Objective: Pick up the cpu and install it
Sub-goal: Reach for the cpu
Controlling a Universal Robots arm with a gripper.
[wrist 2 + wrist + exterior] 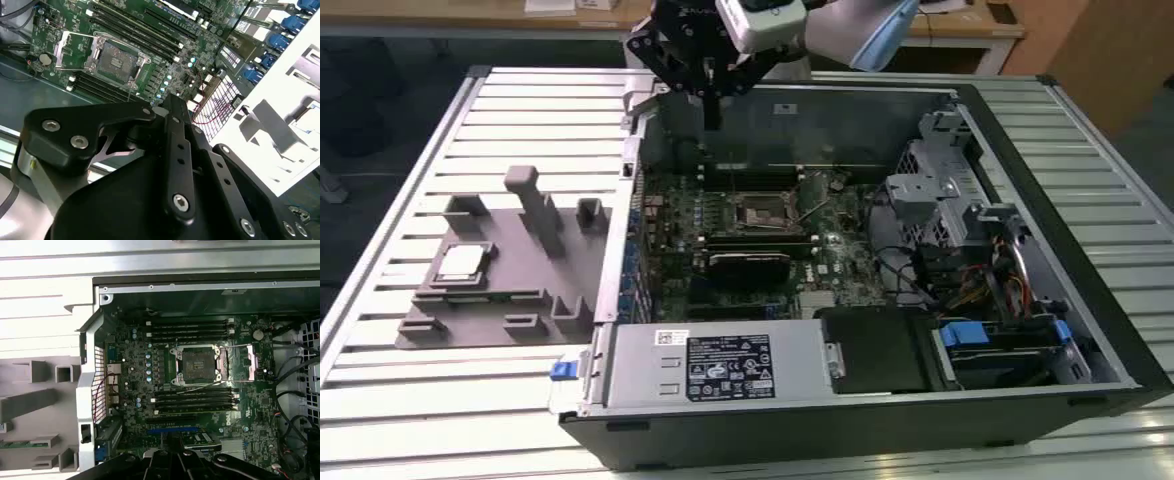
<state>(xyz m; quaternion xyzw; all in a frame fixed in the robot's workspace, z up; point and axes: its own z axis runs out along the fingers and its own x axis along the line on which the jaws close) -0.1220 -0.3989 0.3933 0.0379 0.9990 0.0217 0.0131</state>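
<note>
The slatted worktop (400, 400) carries an open computer case (854, 430) and, to the exterior view's left of it, a grey tray (494, 300). The end effector (711, 118) hangs over the motherboard, well apart from the tray, its fingers drawn together on nothing. The socket (198, 362) sits bare on the board. The cpu (460, 263) lies flat in the tray. It is probably light, stiff, slick on top and delicate underneath, so best pinched by opposite edges.

Exterior view high, oblique over the case (854, 425); both wrist views nearer, above the shared socket (199, 364)
</note>
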